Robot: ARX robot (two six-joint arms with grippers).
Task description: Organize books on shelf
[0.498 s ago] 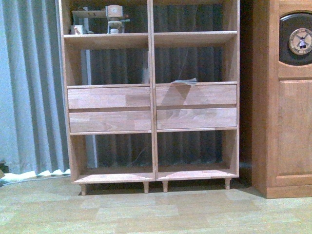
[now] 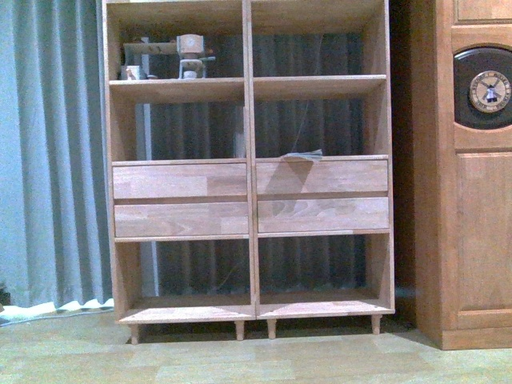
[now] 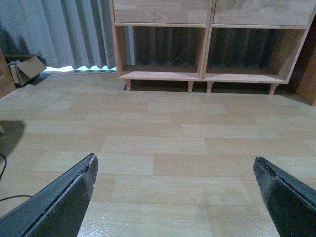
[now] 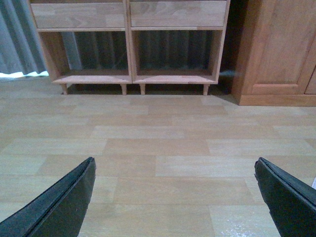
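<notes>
The light-wood shelf [image 2: 250, 200] stands straight ahead in the front view, with a central divider, four drawer fronts and peg legs. A thin, flat, grey-teal-edged book [image 2: 301, 155] lies on the ledge above the right drawers, its edge hanging over. A slim pale book [image 2: 238, 142] stands against the divider. The colourful cartoon softcover is out of view. My left gripper [image 3: 174, 159] is open and empty over bare floor, well short of the shelf [image 3: 207, 76]. My right gripper [image 4: 174, 161] is open and empty likewise, facing the shelf's bottom compartments [image 4: 131, 78].
A darker orange-brown cabinet [image 2: 480, 240] with a round windmill picture stands right of the shelf. A grey curtain [image 2: 48, 160] hangs at the left. A wooden model [image 2: 190, 54] and a mug [image 2: 132, 72] sit on the upper left shelf. A cardboard box [image 3: 27, 69] lies by the curtain.
The front view has shifted: the shelf and cabinet now sit lower in the frame and more of the shelf's top compartment shows. Nothing on the shelf has moved.
</notes>
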